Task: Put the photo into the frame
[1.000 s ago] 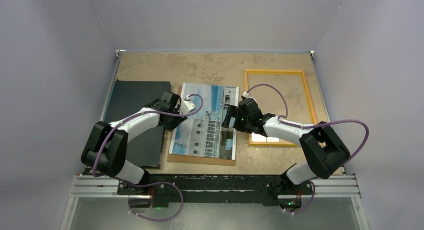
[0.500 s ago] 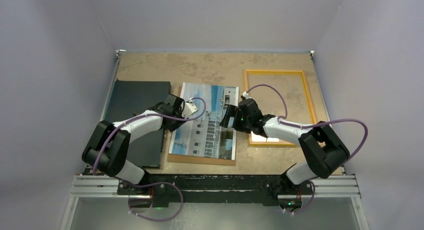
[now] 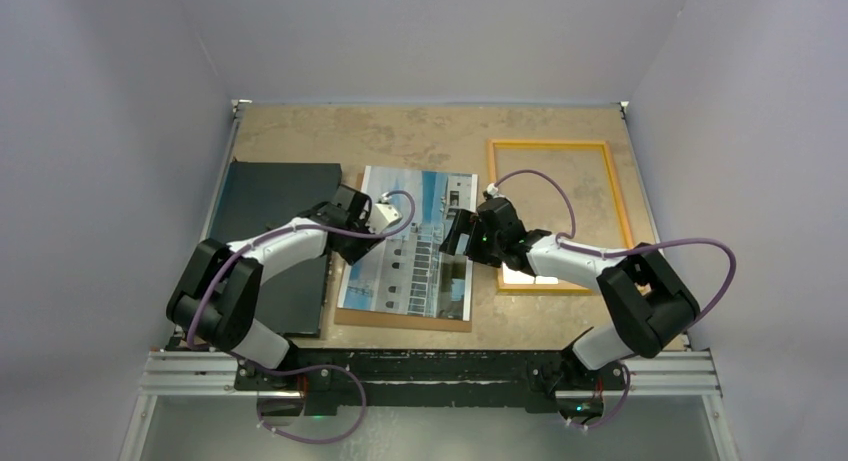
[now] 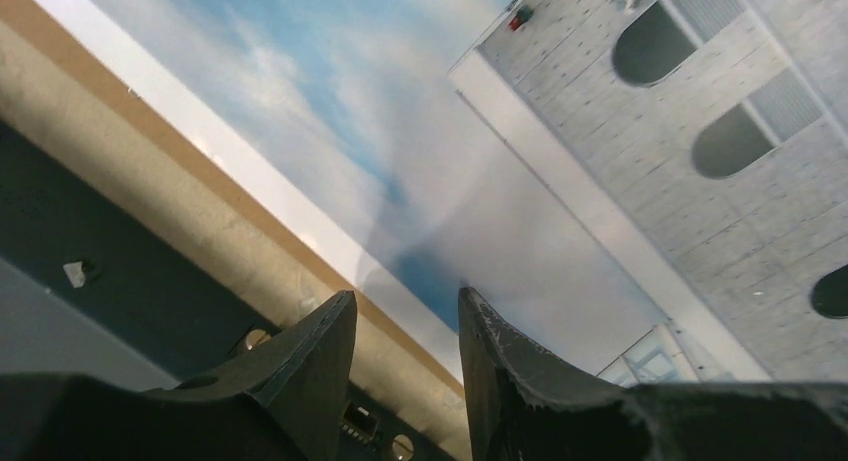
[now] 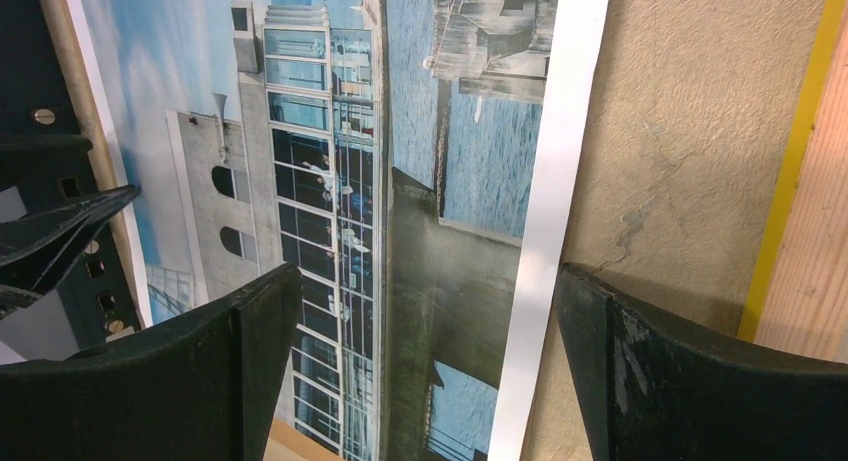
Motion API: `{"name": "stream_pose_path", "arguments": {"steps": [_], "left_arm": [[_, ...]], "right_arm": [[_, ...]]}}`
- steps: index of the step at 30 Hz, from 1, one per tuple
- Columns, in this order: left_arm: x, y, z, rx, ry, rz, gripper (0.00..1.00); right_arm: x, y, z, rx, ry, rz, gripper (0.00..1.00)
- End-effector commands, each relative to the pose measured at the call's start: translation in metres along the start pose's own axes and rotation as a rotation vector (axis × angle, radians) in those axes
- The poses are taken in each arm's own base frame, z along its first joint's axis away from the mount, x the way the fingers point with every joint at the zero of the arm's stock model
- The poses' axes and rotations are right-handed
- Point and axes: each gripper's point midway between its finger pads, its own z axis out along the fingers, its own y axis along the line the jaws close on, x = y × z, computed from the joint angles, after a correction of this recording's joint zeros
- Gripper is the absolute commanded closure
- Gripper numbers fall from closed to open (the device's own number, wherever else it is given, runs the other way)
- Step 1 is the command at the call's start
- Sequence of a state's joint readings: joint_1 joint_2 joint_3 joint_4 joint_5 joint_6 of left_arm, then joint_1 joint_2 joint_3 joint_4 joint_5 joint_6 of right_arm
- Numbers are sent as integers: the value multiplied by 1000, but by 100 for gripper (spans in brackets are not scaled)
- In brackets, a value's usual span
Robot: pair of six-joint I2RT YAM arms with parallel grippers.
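Soft, even light from overhead fills the top view. The table (image 3: 400,131) reads clearly, and the shadows under the arms are faint. A white patch burns out the near end of the frame (image 3: 592,196). In the left wrist view the photo (image 4: 420,161) is sharp far off, while the left gripper (image 4: 405,299) looms dark and blurred. The right wrist view is crisp, with a soft shadow on the table beside the right gripper (image 5: 428,273).

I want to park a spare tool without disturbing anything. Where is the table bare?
Bare: the far strip of table behind the black board, photo and frame. Crowded: the middle, with the left gripper and right gripper at the photo's side edges, and the narrow gap between photo and frame.
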State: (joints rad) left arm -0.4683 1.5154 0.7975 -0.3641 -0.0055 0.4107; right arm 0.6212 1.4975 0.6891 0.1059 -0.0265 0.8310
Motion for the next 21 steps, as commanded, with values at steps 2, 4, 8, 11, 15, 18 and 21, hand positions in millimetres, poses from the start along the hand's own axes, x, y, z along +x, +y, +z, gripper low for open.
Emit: {"name": "stream_pose_path", "arguments": {"steps": [2, 4, 8, 11, 15, 18, 21], "left_arm": [[0, -29, 8, 141, 7, -39, 60], [-4, -27, 5, 138, -1, -35, 60], [-30, -10, -19, 104, -50, -27, 60], [-47, 13, -42, 57, -98, -36, 58], [-53, 57, -53, -55, -110, -74, 56], [-51, 74, -41, -104, -85, -70, 55], [-48, 83, -25, -143, -55, -76, 57]], "right_arm": [[27, -30, -8, 108, 93, 38, 1], [26, -34, -11, 125, 84, 36, 1], [22, -41, -11, 159, 58, 25, 3], [8, -37, -9, 178, 21, 8, 4], [-26, -25, -3, 216, -57, -43, 5], [-59, -16, 7, 252, -123, -87, 3], [-88, -11, 19, 282, -165, -108, 1]]}}
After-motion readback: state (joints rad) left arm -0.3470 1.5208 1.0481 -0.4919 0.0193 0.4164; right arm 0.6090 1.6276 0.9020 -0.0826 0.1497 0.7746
